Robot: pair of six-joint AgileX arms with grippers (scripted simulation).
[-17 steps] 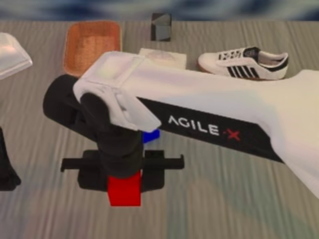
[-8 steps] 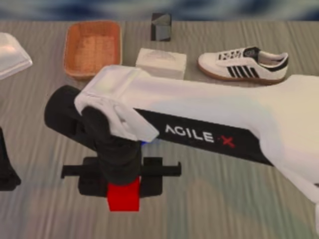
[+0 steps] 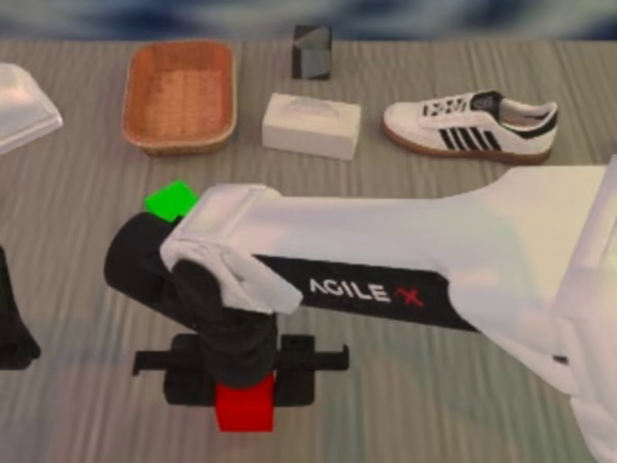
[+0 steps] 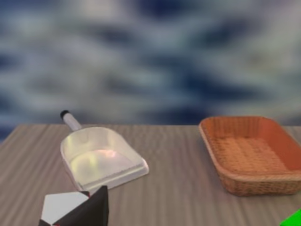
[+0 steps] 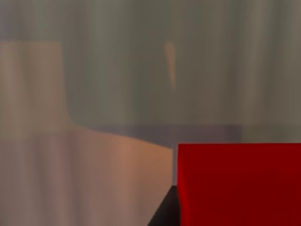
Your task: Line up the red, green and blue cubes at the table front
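The right claw (image 3: pixel 244 386) has moved toward the front of the table (image 3: pixel 434 405) since a second ago. It has the red cube (image 3: pixel 245 403) pinched between its two fingers, shut tight on it. The cube came along with the claw, so it now sits nearer the front edge than before. I think that means the red cube is almost at its spot in the line.

As the big white arm slid forward, it uncovered the green cube (image 3: pixel 172 201). That cube sits on the table behind the claw, a bit to the left, well apart from it. The blue cube could be seen peeking out a second ago, but now the arm hides it, so I cannot say where it is.

The red cube is small, plain and bright red, with flat sides and sharp corners. In the right wrist view it (image 5: pixel 239 183) fills the corner, very close to the camera. I cannot tell if it touches the table yet or hangs just above it.

The left claw (image 3: pixel 12 323) is parked far to the left of the right claw, at the table's edge. I cannot tell if it is open or closed.

Green and blue have not been lined up yet, so most of the job is left, I think.
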